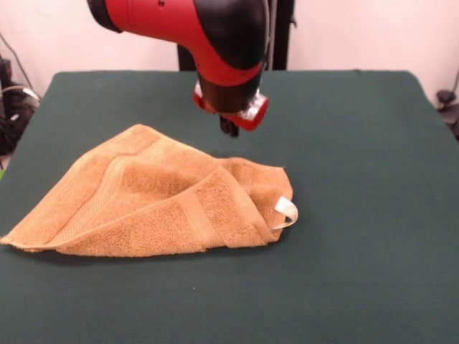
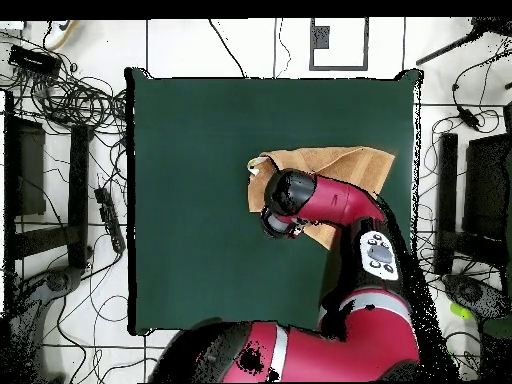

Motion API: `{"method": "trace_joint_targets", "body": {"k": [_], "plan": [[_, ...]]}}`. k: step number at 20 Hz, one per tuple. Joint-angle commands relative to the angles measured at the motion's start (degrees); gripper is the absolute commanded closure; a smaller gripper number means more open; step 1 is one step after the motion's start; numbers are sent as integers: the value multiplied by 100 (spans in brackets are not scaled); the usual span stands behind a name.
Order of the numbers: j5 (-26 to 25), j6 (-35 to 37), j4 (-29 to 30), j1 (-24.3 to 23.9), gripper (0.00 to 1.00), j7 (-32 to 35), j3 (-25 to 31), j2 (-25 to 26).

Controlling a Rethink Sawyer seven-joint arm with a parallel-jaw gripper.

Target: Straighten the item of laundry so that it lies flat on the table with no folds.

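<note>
The golden-orange towel (image 1: 158, 201) lies crumpled on the dark green table (image 1: 344, 143), left of centre in the front view. It is folded over itself into a rough triangle, with a flap doubled back on its right side. Its white tag (image 1: 285, 211) sticks out at the right corner. My gripper (image 1: 229, 127) hangs from the red and black arm just behind the towel's far edge, apart from the cloth and holding nothing. In the overhead view the arm covers part of the towel (image 2: 335, 160), the tag (image 2: 253, 170) shows at its left end, and the gripper (image 2: 280, 218) sits under the wrist.
Bare green table (image 2: 200, 200) spreads wide to the right of the towel in the front view. Cables and black equipment (image 2: 60, 110) lie on the floor beyond the table edges. More cables (image 1: 11, 100) show at the left edge of the front view.
</note>
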Motion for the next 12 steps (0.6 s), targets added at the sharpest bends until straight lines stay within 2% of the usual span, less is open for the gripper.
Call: {"method": "trace_joint_targets", "body": {"k": [1,4,5,7,12], "plan": [[333,689,478,101,100,209,782,-235],[152,478,364,160,100,190,681,-290],[-11,144,236,264,100,302,518,-299],[82,-479,288,170,100,333,634,-372],[-108,-185,233,249,100,103,523,-799]]}}
